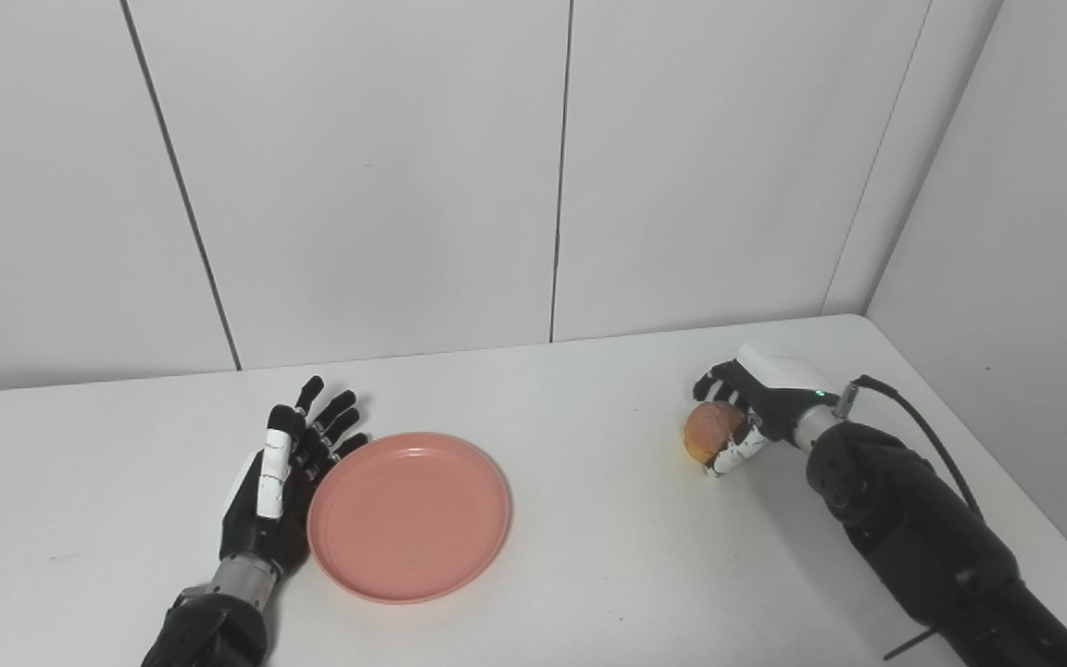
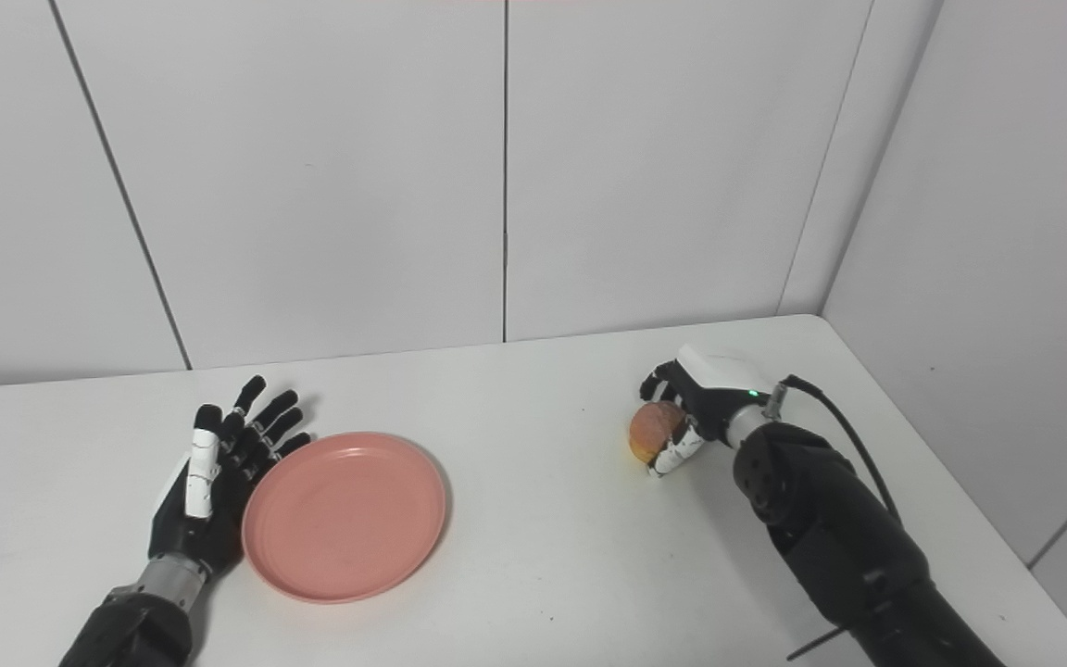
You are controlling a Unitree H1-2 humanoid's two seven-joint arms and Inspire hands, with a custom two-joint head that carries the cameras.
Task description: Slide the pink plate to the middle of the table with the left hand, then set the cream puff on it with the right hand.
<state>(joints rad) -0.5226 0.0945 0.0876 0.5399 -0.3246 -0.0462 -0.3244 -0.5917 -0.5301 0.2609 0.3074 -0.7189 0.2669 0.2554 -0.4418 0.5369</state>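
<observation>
White panelled walls close off the back and right of a white table point(image 1: 589, 556), and both arms come up from the bottom edge. On the left side lies the pink plate point(image 1: 408, 517), flat on the tabletop and bare, sitting left of the table's middle. Right up against its left rim is the left hand point(image 1: 282, 482), fingers point(image 1: 334, 417) stretched out straight and fanned apart, pointing toward the far wall, holding nothing; the palm edge appears to touch the plate's rim, though the exact contact is hard to make out. Over on the right side, well apart from the plate, the right hand point(image 2: 682, 417) is curled around the cream puff point(image 2: 652, 431), a round golden-brown ball. Fingers wrap over its far side and the thumb comes in from the near side, so only its left face shows. Whether the puff is resting on the table or just lifted clear, I cannot tell. A black cable point(image 1: 922, 431) trails from the right wrist.
</observation>
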